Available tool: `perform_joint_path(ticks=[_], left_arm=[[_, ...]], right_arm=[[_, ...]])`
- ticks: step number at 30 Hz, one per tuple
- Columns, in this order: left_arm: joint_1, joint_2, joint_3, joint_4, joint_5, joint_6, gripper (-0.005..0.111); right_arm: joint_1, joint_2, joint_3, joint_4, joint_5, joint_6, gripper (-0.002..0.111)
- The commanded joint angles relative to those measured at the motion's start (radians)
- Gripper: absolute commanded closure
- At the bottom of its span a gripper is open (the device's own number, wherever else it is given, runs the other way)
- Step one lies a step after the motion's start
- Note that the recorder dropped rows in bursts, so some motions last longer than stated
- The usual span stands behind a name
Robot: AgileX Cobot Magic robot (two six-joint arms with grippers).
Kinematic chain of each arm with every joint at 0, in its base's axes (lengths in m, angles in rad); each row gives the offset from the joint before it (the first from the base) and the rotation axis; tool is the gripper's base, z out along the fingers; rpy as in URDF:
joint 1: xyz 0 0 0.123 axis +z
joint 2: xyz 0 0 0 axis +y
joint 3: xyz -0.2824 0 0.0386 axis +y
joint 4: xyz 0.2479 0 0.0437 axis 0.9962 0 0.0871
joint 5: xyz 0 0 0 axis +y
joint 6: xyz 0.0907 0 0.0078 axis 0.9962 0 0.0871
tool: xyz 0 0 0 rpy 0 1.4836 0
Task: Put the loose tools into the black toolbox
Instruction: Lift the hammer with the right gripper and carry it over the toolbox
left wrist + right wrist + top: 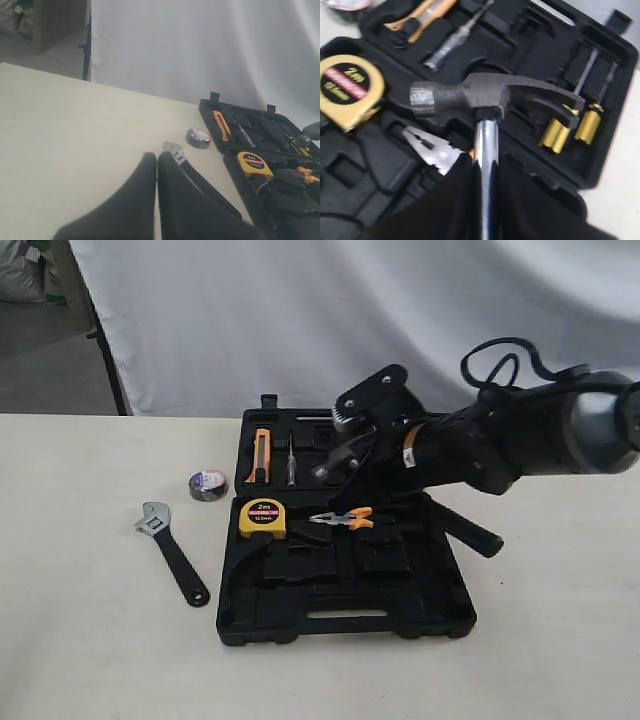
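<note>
The black toolbox (350,625) lies open mid-table, both halves flat. My right gripper (372,462) hangs over it, shut on the chrome shaft of the claw hammer (333,466). In the right wrist view the hammer's head (470,92) hovers above the toolbox (615,50), with the gripper (486,160) clamped just below the head. The adjustable wrench (165,540) and the dark tape roll (208,484) lie on the table left of the case. In the left wrist view, my left gripper (157,160) is shut on nothing, held level well above the table.
Inside the case sit a yellow tape measure (264,517), orange-handled pliers (345,519), an orange utility knife (260,457) and a screwdriver (291,460). Yellow-handled screwdrivers (560,132) sit at one end of the lid. A white backdrop hangs behind the table.
</note>
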Motion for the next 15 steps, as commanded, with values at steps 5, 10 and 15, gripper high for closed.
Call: perform_joint_path(ticks=[5, 10, 15], left_arm=[[0.025, -0.003, -0.003, 0.004, -0.007, -0.005, 0.106], [0.025, -0.003, -0.003, 0.004, -0.007, -0.005, 0.106], [0.025, -0.003, -0.003, 0.004, -0.007, -0.005, 0.106]], right_arm=[[0.134, -0.015, -0.001, -0.007, 0.053, -0.199, 0.109], [0.18, -0.015, -0.001, 0.027, 0.082, -0.272, 0.109], [0.193, -0.023, -0.001, 0.246, 0.159, -0.56, 0.109]])
